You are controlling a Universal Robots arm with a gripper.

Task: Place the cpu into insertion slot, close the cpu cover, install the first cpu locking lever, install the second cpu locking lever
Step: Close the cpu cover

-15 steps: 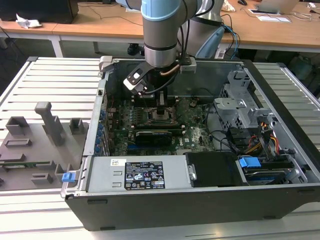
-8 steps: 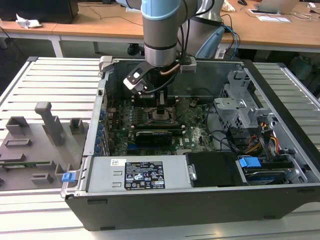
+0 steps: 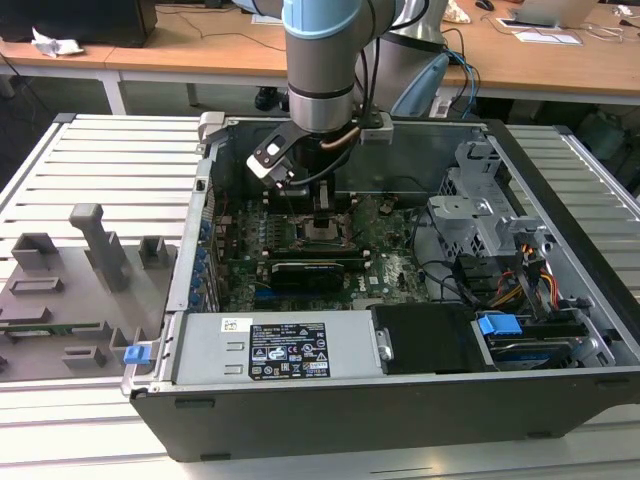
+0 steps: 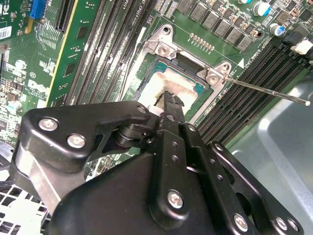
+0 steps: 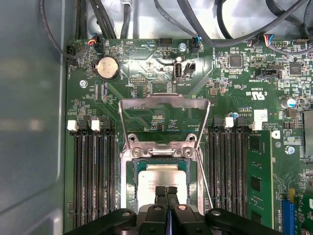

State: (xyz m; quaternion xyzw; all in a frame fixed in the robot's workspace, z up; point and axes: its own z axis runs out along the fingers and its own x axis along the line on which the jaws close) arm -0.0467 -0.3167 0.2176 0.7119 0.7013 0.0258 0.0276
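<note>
My black claw point(image 5: 166, 192) has its fingers pinched together with nothing between them, tips right over the small flat square chip point(image 5: 159, 176) with its dull silver-grey lid; contact, I can't tell. The chip lies flat in the dark square metal-rimmed socket point(image 5: 131, 182). I judge it light, rigid, slick on top and delicate underneath, so opposite edges are the place to grip. Beyond, the thin silvery frame plate point(image 5: 164, 99) stands tilted up, open.

Silver-grey cpu point(image 5: 159, 176) (green motherboard point(image 5: 230, 93))
</note>
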